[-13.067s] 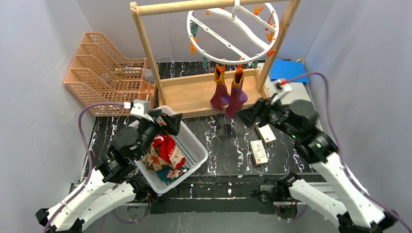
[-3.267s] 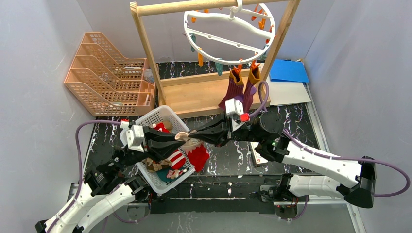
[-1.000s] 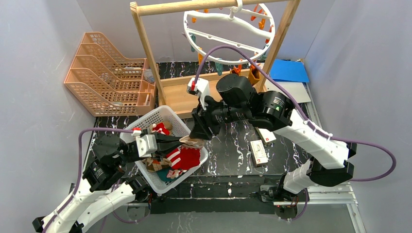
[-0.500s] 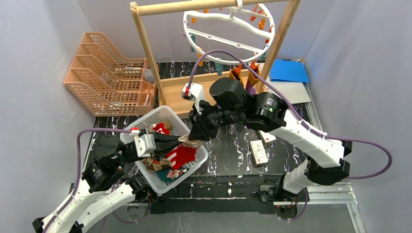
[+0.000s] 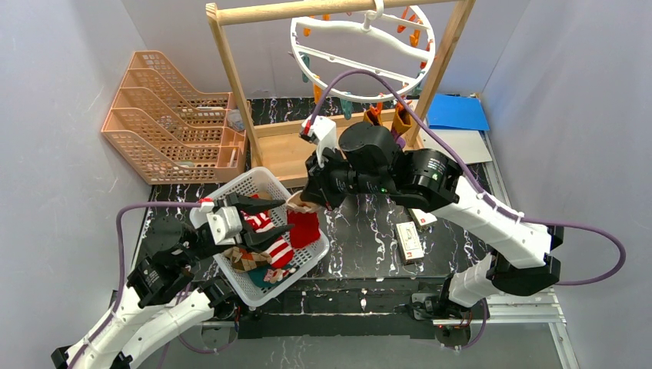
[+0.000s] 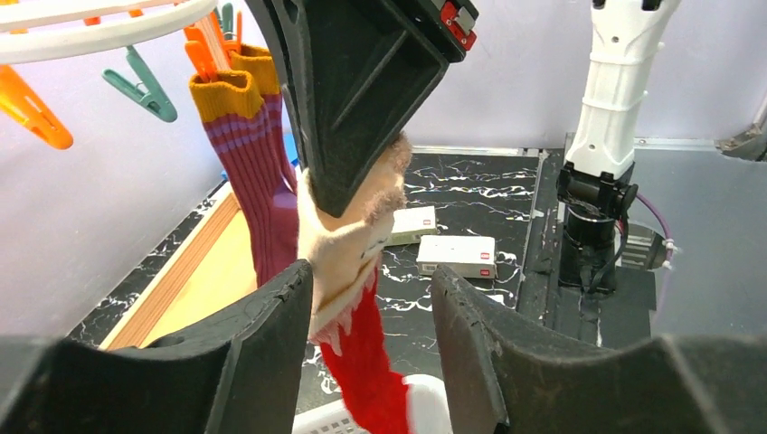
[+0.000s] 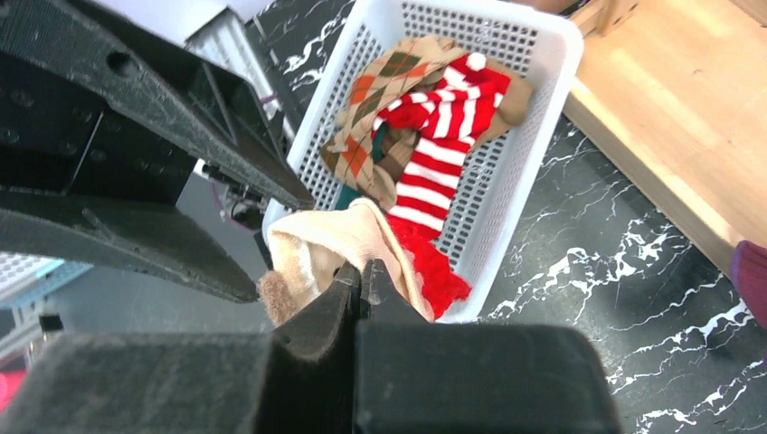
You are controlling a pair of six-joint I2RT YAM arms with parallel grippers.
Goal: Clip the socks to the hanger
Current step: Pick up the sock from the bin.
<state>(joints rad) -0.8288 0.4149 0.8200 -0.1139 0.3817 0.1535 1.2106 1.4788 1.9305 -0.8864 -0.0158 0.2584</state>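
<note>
A red sock with a cream cuff (image 6: 348, 258) hangs over the white basket (image 5: 307, 257). My right gripper (image 5: 304, 201) is shut on that cuff (image 7: 317, 244). My left gripper (image 6: 373, 276) is open, its fingers standing on either side of the hanging sock without pinching it. More socks lie in the basket: a red-and-white striped one (image 7: 443, 136) and an argyle one (image 7: 380, 90). The hanger (image 5: 361, 46), a white ring with orange and teal clips, hangs from the wooden rack. A maroon sock with an orange cuff (image 6: 258, 154) is clipped to it.
The wooden frame rack (image 5: 231, 84) stands at the back on its board. A peach tiered tray (image 5: 165, 115) sits at the back left. Two small white boxes (image 5: 409, 240) lie under the right arm, and a blue sheet (image 5: 456, 111) at the back right.
My left gripper has opened and let go of the sock. My right gripper has shut on the cream cuff and lifted it slightly towards the rack.
</note>
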